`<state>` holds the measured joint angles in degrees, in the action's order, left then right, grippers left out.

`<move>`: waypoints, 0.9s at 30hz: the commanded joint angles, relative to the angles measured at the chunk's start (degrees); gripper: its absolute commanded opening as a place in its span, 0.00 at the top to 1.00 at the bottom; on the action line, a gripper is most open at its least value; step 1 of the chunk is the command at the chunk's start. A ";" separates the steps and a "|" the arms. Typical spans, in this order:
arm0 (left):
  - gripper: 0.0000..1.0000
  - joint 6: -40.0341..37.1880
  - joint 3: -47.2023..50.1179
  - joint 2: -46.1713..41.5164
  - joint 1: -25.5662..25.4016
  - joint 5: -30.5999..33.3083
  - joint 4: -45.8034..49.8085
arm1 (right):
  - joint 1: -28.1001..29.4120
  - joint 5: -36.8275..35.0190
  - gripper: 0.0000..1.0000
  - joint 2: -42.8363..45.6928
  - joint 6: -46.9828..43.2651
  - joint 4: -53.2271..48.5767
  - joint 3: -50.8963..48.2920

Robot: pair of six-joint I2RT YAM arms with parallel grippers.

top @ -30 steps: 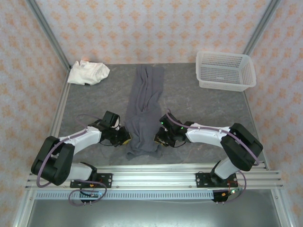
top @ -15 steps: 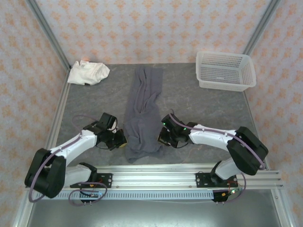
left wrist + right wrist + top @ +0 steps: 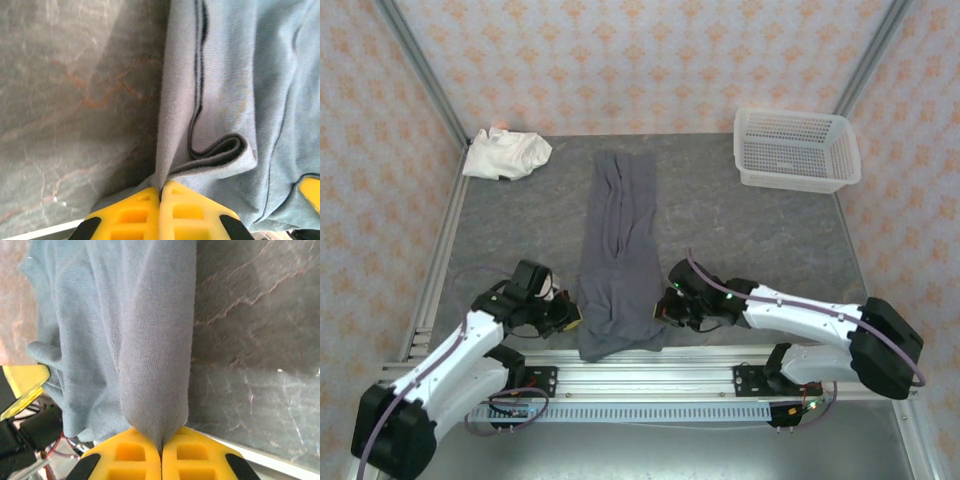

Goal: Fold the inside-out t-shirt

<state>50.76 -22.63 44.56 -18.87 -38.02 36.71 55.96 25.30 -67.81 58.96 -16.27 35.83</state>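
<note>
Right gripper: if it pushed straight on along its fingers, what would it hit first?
The t-shirt itself: the right gripper is shut on its edge, fabric lying straight ahead, probably with the table just beneath.

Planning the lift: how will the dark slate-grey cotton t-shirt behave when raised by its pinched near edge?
Probably floppy: the dark slate-grey cotton t-shirt lies in soft lengthwise folds, so it should sag between the yellow left fingers and yellow right fingers. Likely light, since thin fabric bunches in both pinches. Its far end may drag across the grey table.
</note>
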 commanded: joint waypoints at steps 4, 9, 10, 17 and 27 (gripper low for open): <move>1.00 8.25 -6.61 -4.43 -0.40 2.76 1.02 | -0.66 -10.97 1.00 6.70 -0.23 -4.23 6.67; 1.00 2.75 -19.76 11.09 1.12 7.92 -2.17 | -6.66 -17.12 1.00 3.27 -2.48 -2.66 14.53; 1.00 1.94 -22.04 14.16 1.64 8.73 -3.27 | -8.23 -16.75 1.00 1.66 -3.59 -1.34 15.94; 1.00 1.29 -34.38 33.87 8.40 11.03 -14.73 | -20.13 -14.22 1.00 -18.29 -5.46 -3.61 33.56; 1.00 0.12 -54.03 56.17 10.39 8.94 -20.95 | -28.16 -7.29 1.00 -41.64 -10.48 -3.15 57.56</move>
<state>52.01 -72.16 98.89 -9.26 -29.69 18.79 28.97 16.29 -107.04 51.22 -19.79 87.31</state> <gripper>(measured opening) 0.041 0.052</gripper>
